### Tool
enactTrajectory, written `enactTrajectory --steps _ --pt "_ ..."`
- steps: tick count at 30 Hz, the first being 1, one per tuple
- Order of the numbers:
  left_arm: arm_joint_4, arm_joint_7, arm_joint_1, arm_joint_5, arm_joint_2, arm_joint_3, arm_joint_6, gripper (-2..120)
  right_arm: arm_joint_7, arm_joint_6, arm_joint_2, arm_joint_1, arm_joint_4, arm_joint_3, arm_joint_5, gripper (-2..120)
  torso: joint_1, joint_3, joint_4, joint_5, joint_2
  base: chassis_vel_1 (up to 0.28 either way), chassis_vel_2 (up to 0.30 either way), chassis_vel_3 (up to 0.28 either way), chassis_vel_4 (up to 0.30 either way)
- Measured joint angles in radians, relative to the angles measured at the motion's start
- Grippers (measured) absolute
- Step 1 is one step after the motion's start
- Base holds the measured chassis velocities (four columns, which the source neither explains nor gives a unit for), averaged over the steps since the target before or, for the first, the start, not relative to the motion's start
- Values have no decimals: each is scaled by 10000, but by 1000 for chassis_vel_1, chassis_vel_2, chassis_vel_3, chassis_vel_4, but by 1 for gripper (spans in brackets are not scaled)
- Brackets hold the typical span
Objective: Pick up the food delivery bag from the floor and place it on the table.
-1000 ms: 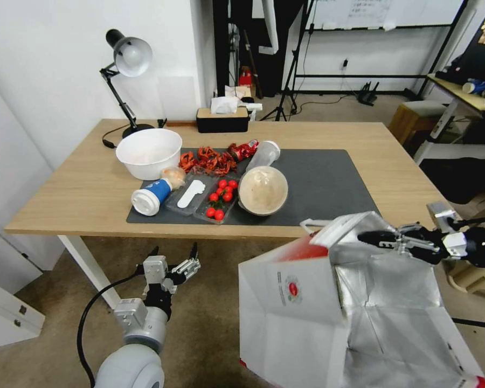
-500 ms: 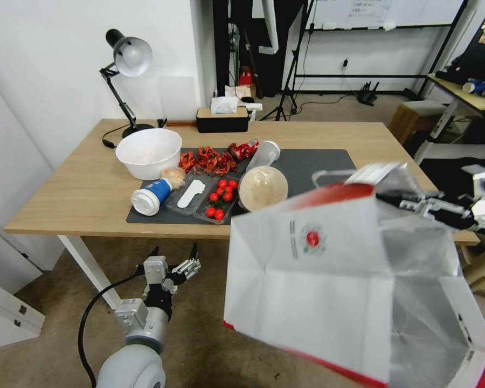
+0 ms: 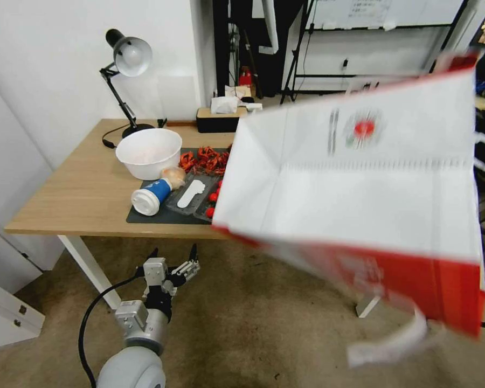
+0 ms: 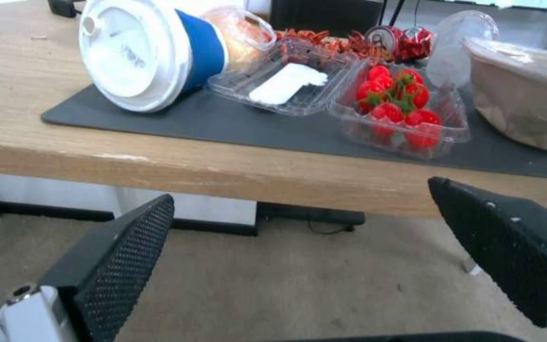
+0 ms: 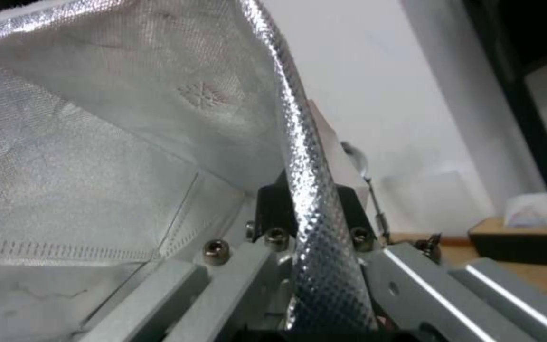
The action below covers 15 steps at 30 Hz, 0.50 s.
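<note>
Pinching the food delivery bag (image 3: 361,178) rim — right tool (image 5: 311,223) clamped.

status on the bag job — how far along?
Pickup looks done: the food delivery bag is off the floor, airborne above the table's right half. In hand: the right gripper is shut on its foil rim. Left: setting it down and releasing. The left gripper hangs open below the table edge.
</note>
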Motion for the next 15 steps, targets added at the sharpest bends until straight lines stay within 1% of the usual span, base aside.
enactTrajectory --steps 1,2,4,5,6,7,9,10,11,12,14,15 --pt "8 0 0 0 12 -1 -6 100 403 160 0 35 105 20 150 0 0 0 -1 0 1 0 0 0 0" --pt "8 0 0 0 12 -1 -6 100 403 160 0 35 105 20 150 0 0 0 -1 0 1 0 0 0 0" --pt "40 -9 0 0 29 -6 -49 100 1183 483 5 183 228 -41 331 0 0 0 0 -1 0 0 0 0 0" --pt "59 -14 -4 0 36 -6 -83 100 1812 720 33 334 286 -166 420 0 0 0 0 -1 0 0 0 0 0" --pt "59 -14 -4 0 36 -6 -83 100 1812 720 33 334 286 -166 420 0 0 0 0 -1 0 0 0 0 0" --pt "80 -20 -6 -2 46 -7 -112 100 2729 1034 77 542 350 -304 580 0 0 0 2 2 0 0 0 0 0" --pt "89 -23 -6 -8 52 -9 -126 100 4118 1445 162 843 482 -449 845 0 0 0 0 2 -1 0 0 0 0" --pt "89 -23 -6 -8 52 -9 -126 100 4118 1445 162 843 482 -449 845 0 0 0 0 2 -1 0 0 0 0" --pt "90 -23 -5 -12 56 -12 -127 100 4628 1570 186 949 538 -502 942 0 0 0 0 1 -1 0 0 0 0" --pt "90 -23 -1 -19 67 -19 -129 100 5390 1820 219 1153 597 -608 1045 0 0 0 0 0 -1 0 0 0 0" --pt "94 -23 -1 -21 82 -33 -132 100 6286 2048 260 1376 639 -723 1121 0 0 -1 0 1 -1 0 0 0 0" --pt "94 -23 -1 -21 82 -33 -132 100 6286 2048 260 1376 639 -723 1121 0 0 -1 0 1 -1 0 0 0 0"
